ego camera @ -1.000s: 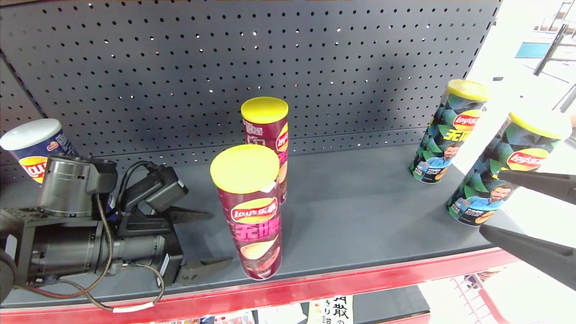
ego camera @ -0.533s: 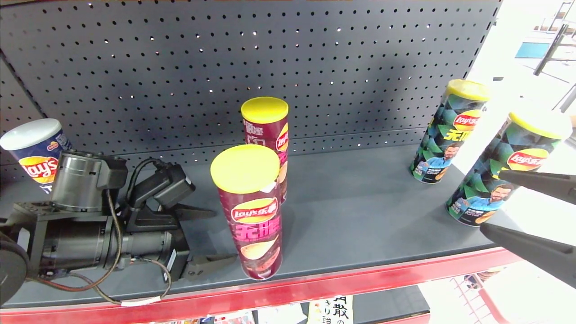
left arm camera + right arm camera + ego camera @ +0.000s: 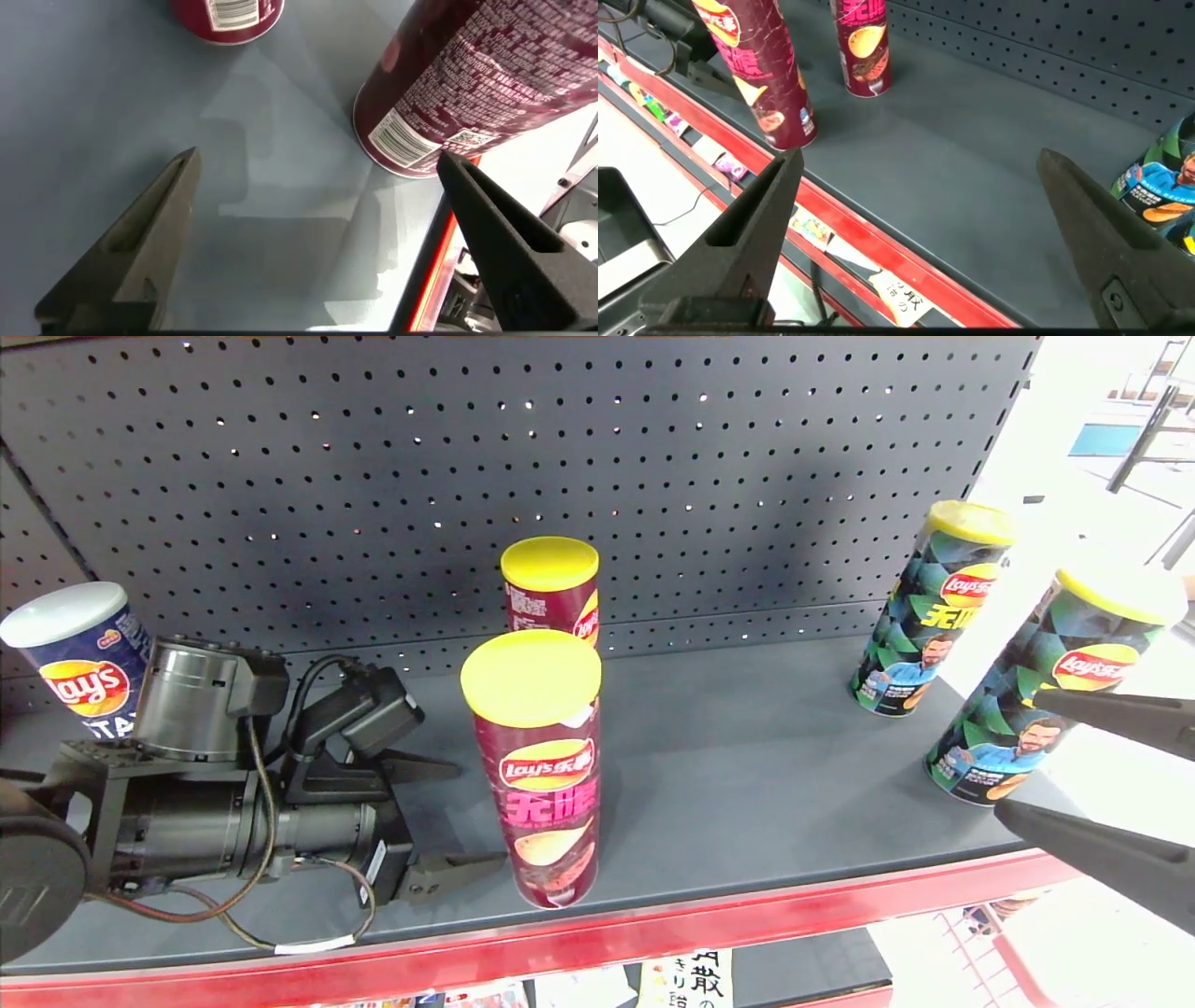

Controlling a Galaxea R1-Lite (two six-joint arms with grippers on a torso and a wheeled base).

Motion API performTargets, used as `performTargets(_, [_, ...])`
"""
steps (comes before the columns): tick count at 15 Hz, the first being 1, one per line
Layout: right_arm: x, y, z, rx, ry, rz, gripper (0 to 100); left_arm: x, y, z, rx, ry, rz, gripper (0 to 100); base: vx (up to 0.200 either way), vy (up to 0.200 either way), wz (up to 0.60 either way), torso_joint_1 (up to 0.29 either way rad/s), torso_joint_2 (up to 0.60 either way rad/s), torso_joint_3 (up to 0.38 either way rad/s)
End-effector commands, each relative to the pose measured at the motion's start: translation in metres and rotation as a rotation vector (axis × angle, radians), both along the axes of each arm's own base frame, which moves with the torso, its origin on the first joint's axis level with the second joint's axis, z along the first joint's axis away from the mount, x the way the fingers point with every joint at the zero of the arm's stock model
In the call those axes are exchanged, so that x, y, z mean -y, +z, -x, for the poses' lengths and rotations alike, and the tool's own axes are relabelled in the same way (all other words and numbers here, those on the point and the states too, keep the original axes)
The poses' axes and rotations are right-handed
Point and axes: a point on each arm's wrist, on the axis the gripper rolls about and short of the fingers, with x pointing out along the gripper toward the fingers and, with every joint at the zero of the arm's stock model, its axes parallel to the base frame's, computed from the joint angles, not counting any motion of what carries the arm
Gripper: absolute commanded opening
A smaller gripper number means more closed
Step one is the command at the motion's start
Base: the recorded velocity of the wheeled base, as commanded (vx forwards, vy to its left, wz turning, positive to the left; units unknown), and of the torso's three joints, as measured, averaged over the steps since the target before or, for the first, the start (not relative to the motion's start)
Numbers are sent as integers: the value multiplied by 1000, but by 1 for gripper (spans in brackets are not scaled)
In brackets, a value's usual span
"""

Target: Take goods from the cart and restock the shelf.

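A maroon chip can (image 3: 540,775) with a yellow lid stands near the front of the grey shelf (image 3: 747,756). A second maroon can (image 3: 551,583) stands behind it. My left gripper (image 3: 478,817) lies open on the shelf just left of the front can, one fingertip (image 3: 448,168) against the front can's (image 3: 467,84) base. My right gripper (image 3: 1018,753) hangs open at the shelf's right end, in front of a green can (image 3: 1055,681). The right wrist view shows both maroon cans, the front one (image 3: 757,65) and the rear one (image 3: 864,47), beyond its open gripper (image 3: 918,159).
Another green can (image 3: 934,607) stands further back on the right, and a blue can (image 3: 79,653) stands at the far left behind my left arm. A pegboard wall (image 3: 560,448) closes the back. The red front lip (image 3: 747,915) marks the shelf edge.
My left gripper has slid to the right along the shelf, and the front maroon can has shifted right with it. The right gripper has not moved.
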Motion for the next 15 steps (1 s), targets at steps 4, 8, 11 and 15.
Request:
performTargets(4, [0,-1,-1,-5,-2,4,100,0,1,0,2,0,1,100,0,0,0,0,0,0])
performTargets(8, [10,-20,5,-27,-153,45,100,-24,31,50,145,213,-6,100,0,0,0,0,0,0])
performTargets(11, [17,-23,11,-20,-194,31,100,-50,50,99,296,442,-41,100,0,0,0,0,0,0])
performTargets(15, [31,-29,14,-16,-320,34,100,-81,48,159,359,640,-153,100,0,0,0,0,0,0])
